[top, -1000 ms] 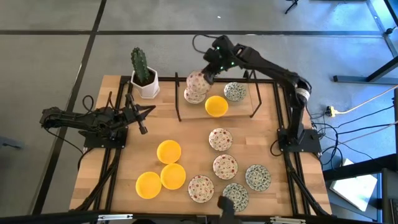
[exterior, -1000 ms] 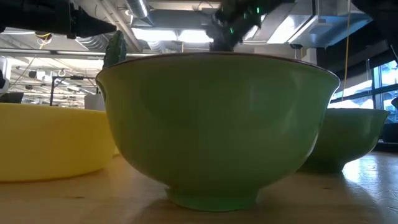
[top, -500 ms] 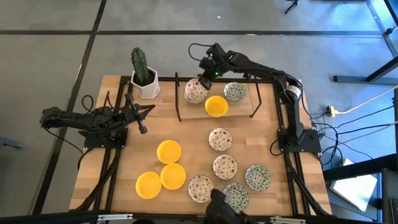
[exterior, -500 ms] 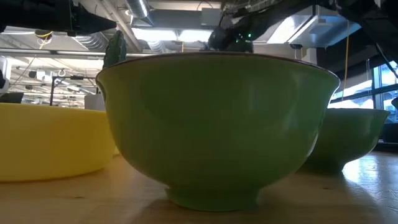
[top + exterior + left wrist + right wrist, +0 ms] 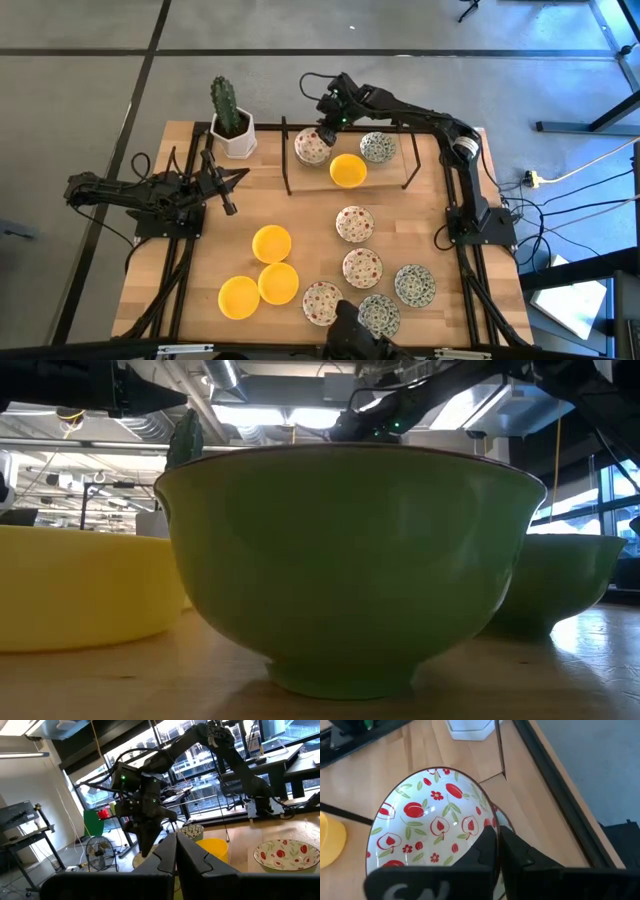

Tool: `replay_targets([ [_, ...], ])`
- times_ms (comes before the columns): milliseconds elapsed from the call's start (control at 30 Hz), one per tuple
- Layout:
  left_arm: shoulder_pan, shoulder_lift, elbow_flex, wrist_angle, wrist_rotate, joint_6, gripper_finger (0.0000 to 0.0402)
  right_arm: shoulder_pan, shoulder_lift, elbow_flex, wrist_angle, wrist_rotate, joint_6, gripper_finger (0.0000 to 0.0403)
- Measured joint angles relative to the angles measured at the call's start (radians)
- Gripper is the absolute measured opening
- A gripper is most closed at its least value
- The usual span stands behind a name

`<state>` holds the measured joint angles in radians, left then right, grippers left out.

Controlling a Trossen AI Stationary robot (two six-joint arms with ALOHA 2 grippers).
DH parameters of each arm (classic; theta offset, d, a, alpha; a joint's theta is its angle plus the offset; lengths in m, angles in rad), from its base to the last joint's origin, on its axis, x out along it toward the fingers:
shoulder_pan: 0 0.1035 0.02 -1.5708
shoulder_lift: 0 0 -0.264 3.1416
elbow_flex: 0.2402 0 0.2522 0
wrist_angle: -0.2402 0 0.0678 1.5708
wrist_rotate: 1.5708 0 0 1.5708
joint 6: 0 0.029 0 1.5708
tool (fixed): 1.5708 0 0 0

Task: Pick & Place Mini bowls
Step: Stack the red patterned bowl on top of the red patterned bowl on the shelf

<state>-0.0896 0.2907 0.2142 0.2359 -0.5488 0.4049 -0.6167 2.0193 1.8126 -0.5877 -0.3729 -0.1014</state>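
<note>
My right gripper reaches to the far middle of the table and is shut on a white mini bowl with red flowers, just over a raised wooden shelf on a black wire frame. A yellow mini bowl and a green-patterned one sit on the shelf beside it. Several more yellow, red-flowered and green-patterned mini bowls stand on the near half of the table. My left gripper waits shut at the table's left, holding nothing. My right gripper holds the red-flowered bowl by its rim, on the side nearest the arm. One finger is inside the bowl and one outside. The fingers slant down from the table's right and far side. The bowl is tilted; what it rests on is hidden beneath it.
A cactus in a white pot stands at the far left corner. The black frame's legs stand on both sides of the far bowls. In the low view a green bowl fills the picture. Bare wood lies between the far and near bowls.
My right gripper has gone down and a little toward the table's left with the red-flowered bowl. The bowl was up above a second red-flowered bowl; it is now low over that bowl and hides it from above.
</note>
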Motion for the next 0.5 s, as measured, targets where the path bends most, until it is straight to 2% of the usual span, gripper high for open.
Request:
replay_targets([
  [300, 0.000, 0.000, 0.000, 0.000, 0.000, 0.000, 0.0006, 0.000, 0.009, 0.000, -0.015, 0.062, 0.002, 0.0011],
  [500, 0.000, 0.000, 0.000, 0.000, 0.001, 0.000, 0.0006, 0.005, 0.055, 0.000, -0.001, 0.062, -0.015, 0.0011],
])
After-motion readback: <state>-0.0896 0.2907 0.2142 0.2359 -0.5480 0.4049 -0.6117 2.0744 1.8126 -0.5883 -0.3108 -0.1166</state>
